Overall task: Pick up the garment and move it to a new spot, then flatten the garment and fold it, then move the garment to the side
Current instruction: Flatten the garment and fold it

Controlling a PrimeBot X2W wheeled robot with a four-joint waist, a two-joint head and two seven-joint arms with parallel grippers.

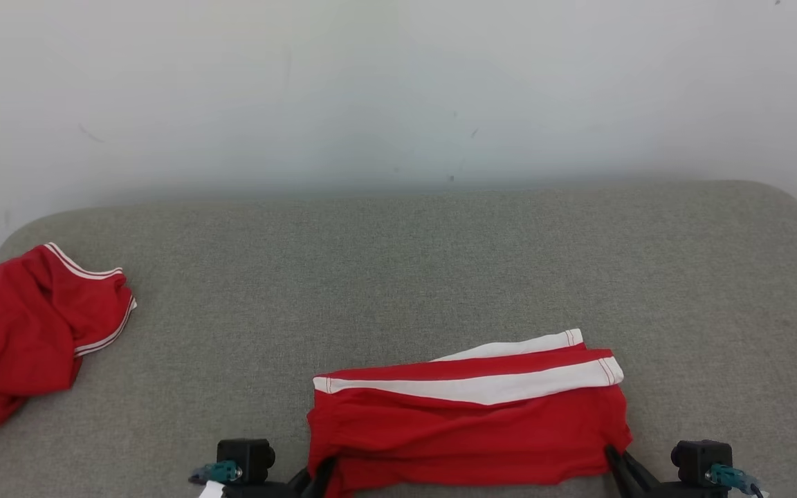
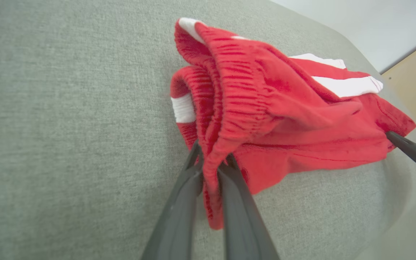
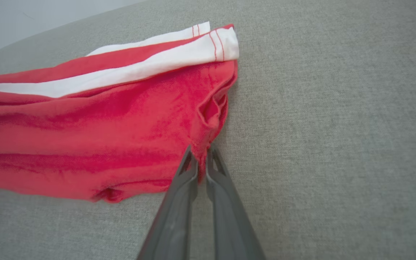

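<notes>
Left tool (image 2: 211,162) pinches the elastic waistband of the folded, white-striped red shorts (image 1: 468,429); right tool (image 3: 200,153) pinches their hem corner. Shorts lie at 6 o'clock on the grey cushion (image 1: 440,263). 1 crumpled red garment (image 1: 25,332) lies at 9 o'clock, well apart.

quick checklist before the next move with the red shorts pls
1. Left pincer shut on the shorts at the waistband end: ok.
2. Right pincer shut on the opposite end: ok.
3. Shorts folded, white stripe on top: ok.
4. Bare cushion on the robot's right to set them down: ok.
5. Left side free: not ok, red shirt lies bunched there.
6. Shorts lifted off the cushion: no.
</notes>
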